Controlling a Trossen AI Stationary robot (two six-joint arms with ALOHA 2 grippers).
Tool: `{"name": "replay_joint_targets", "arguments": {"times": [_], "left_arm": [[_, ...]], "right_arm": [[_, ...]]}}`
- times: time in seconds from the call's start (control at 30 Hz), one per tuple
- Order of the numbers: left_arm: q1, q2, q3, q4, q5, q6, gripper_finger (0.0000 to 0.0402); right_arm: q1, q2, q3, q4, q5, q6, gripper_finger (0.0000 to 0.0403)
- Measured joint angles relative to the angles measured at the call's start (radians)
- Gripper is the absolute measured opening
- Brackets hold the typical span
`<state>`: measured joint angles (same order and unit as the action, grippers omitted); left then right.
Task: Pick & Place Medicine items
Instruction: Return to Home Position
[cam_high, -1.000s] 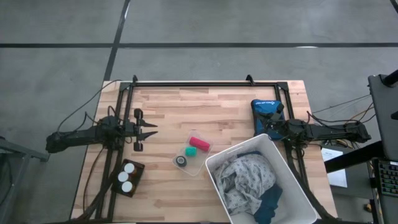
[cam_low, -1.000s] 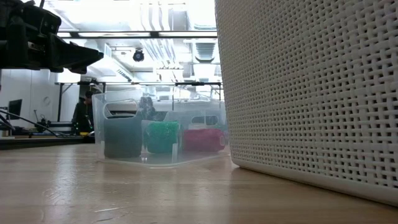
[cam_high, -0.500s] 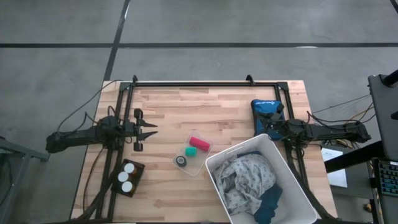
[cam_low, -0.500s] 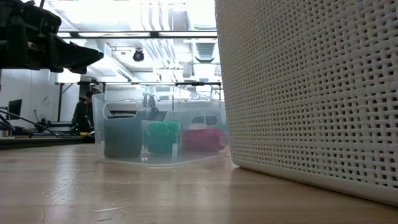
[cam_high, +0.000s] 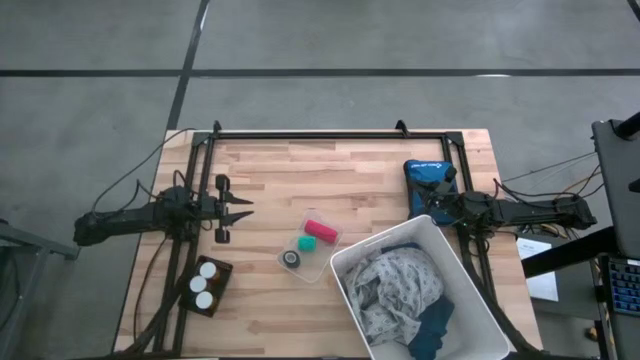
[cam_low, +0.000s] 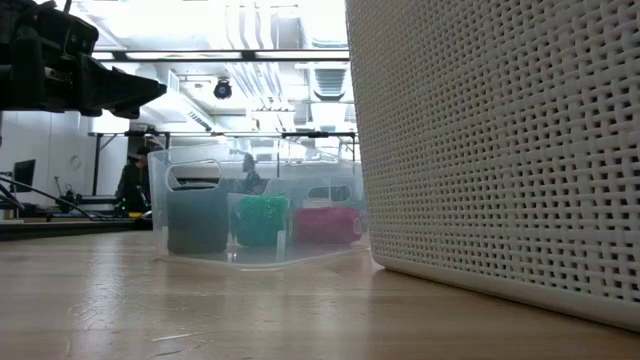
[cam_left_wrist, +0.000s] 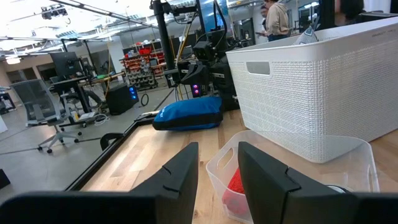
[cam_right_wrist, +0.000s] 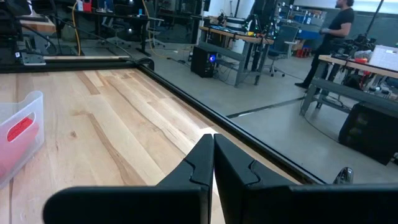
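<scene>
The left end effector hangs over the left side of the bench, fingers parted to a moderate gap, holding and touching nothing. It points toward the clear tray. The right end effector sits at the bench's right edge, just above a blue pouch. Its fingers are pressed together with nothing between them.

The three pill bottles stand in a black bin near the front left corner, well apart from both end effectors. The clear tray at mid-bench holds a pink roll, a green roll and a dark roll. The white bin at front right holds a grey patterned cloth on top and a blue cloth partly buried under it.

Only the bottles' white caps show from above; their bodies are hidden inside the bin. From table height the white bin's wall blocks everything to the right.
</scene>
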<state>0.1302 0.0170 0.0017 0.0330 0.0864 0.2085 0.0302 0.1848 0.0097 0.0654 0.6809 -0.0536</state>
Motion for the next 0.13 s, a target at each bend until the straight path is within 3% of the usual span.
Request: {"name": "replay_joint_targets", "arguments": {"times": [0.13], "left_arm": [[0.0, 0.0, 0.0, 0.0, 0.0, 0.0, 0.0118]], "right_arm": [[0.0, 0.0, 0.0, 0.0, 0.0, 0.0, 0.0008]]}}
